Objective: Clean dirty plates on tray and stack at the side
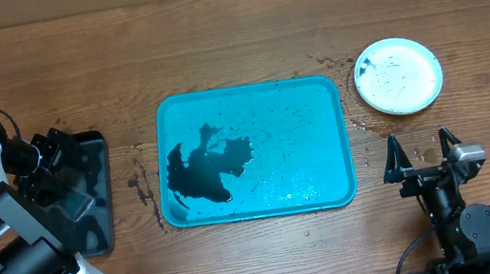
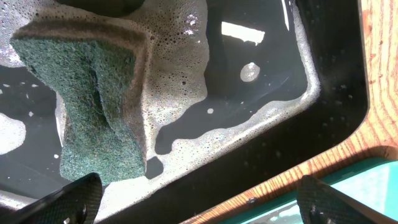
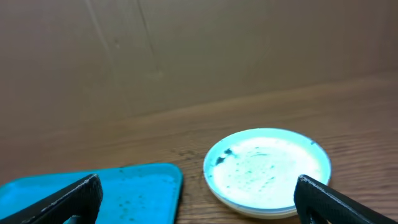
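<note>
your left gripper (image 2: 199,186) hangs over the black tray (image 1: 94,192), which sits left of the tray (image 1: 308,109). fingers spread wide, nothing between them. green sponge (image 2: 93,106) lies in foamy water (image 2: 186,56) inside the black tray, ahead of your fingertips, not touched. your right gripper (image 1: 417,142) is just right of the tray, by its lower right corner, fingers spread wide, empty. plates (image 1: 398,75) are stacked on the table (image 1: 239,23) just right of the tray's upper right corner, white one on top with dark specks. black smear (image 1: 200,170) is pooled in the tray's left half, with specks over the rest.
</note>
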